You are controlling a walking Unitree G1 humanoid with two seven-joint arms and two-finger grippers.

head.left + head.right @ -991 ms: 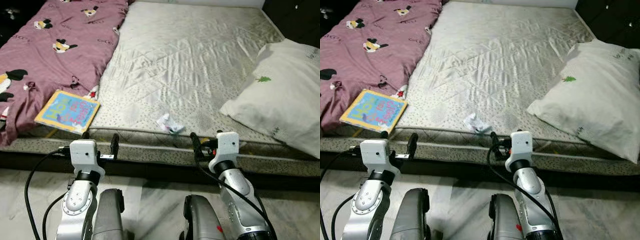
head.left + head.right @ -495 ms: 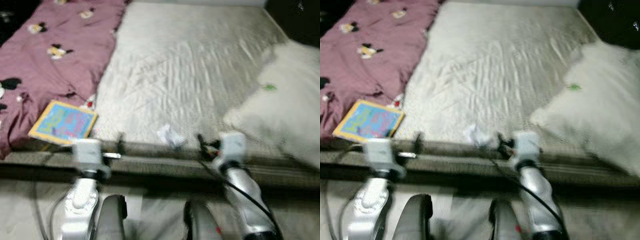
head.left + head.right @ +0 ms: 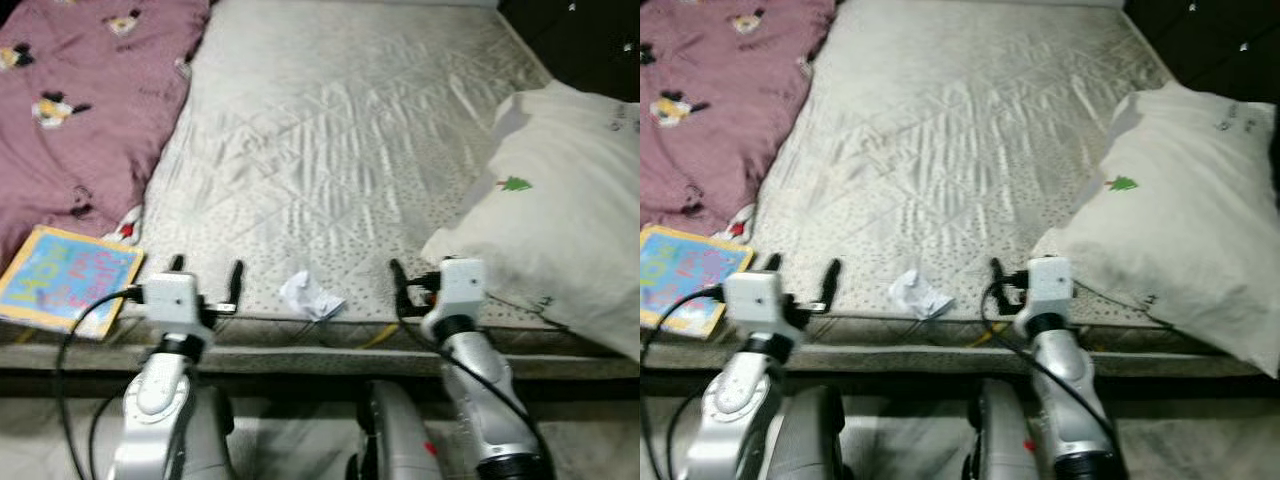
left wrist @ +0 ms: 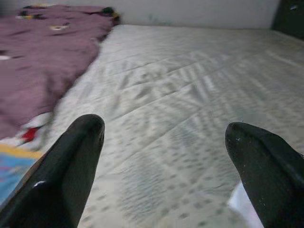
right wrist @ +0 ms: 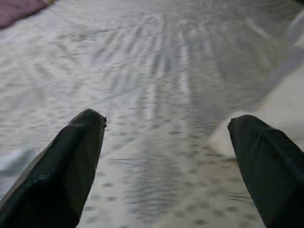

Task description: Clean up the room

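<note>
Both end effectors (image 3: pixel 205 270) (image 5: pixel 166 161) gape wide, empty, flanking crumpled paper (image 3: pixel 309 297); book (image 3: pixel 62 281) lettering unreadable.

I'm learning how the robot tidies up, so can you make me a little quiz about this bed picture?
1. True or false: the crumpled paper lies near the mattress edge, between the two grippers.
2. Which gripper is nearer the picture book? A) left gripper B) right gripper
3. Fill in: the white pillow has a small green ____ printed on it.

Key:
1. True.
2. A, the left gripper; the book lies at the robot's left by the purple blanket.
3. Tree.
</note>
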